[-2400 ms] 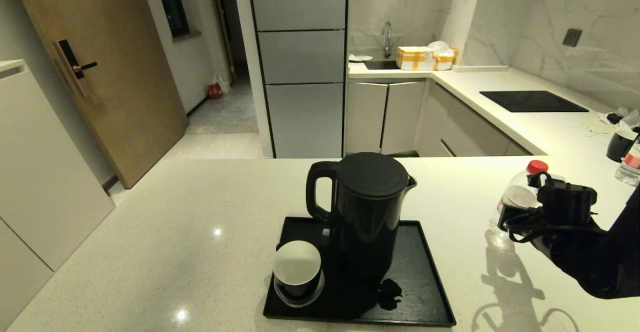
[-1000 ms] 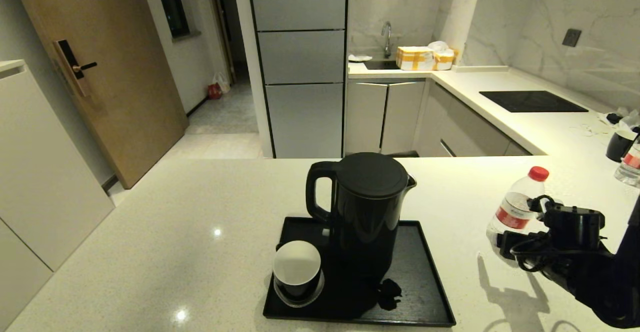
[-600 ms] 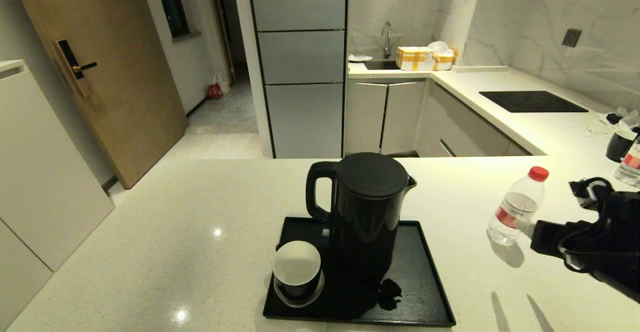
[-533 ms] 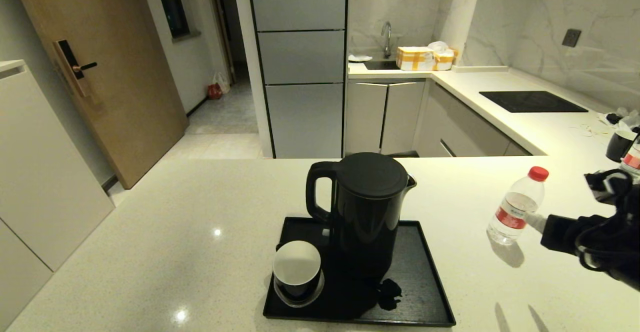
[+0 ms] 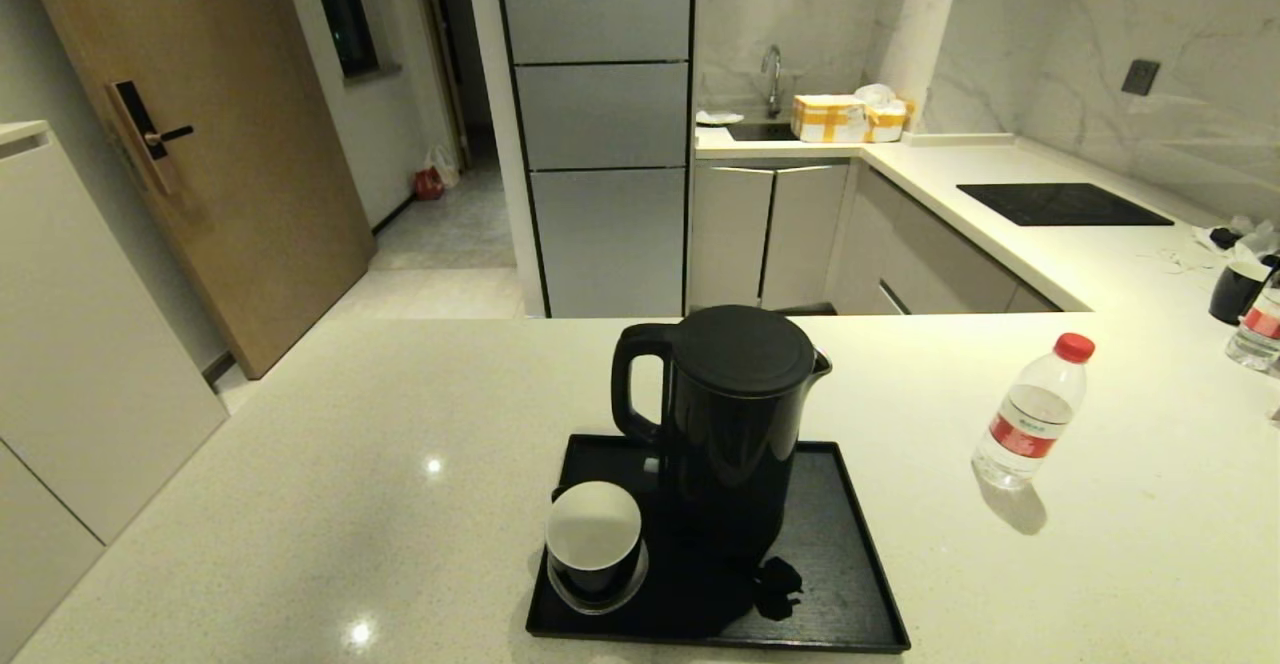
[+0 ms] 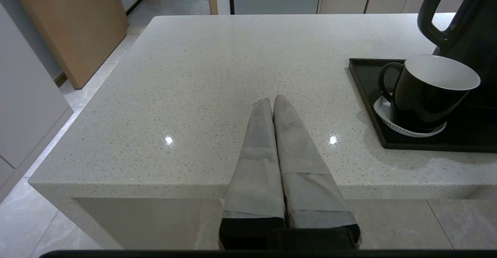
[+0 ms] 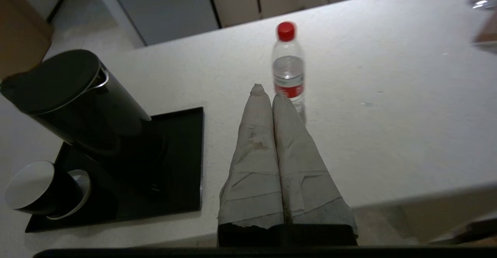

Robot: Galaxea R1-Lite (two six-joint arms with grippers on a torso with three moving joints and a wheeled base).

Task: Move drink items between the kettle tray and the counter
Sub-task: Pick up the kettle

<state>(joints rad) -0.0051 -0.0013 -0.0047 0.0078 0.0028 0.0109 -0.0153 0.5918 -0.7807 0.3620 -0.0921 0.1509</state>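
The glossy black kettle (image 5: 738,424) stands upright on the black kettle tray (image 5: 840,584) in the middle of the speckled counter (image 5: 400,444). The clear bottle with red cap (image 5: 1032,412) stands alone on the counter, right of the tray. No arm shows in the head view. In the right wrist view my right gripper (image 7: 268,91) is shut and empty, drawn back over the counter's near edge, with the bottle (image 7: 288,63) just beyond it and apart. In the left wrist view my left gripper (image 6: 273,100) is shut and empty, parked over the near edge left of the tray (image 6: 365,91).
A black cup with white inside (image 5: 594,540) sits on a saucer at the tray's front left. At the far right edge stand another bottle (image 5: 1258,328) and a dark cup (image 5: 1234,292). A black hob panel (image 5: 1062,204) lies on the back counter.
My right gripper let go of the bottle, left it standing on the counter, and drew back to the right out of the head view. Kettle, tray and cup have not moved.
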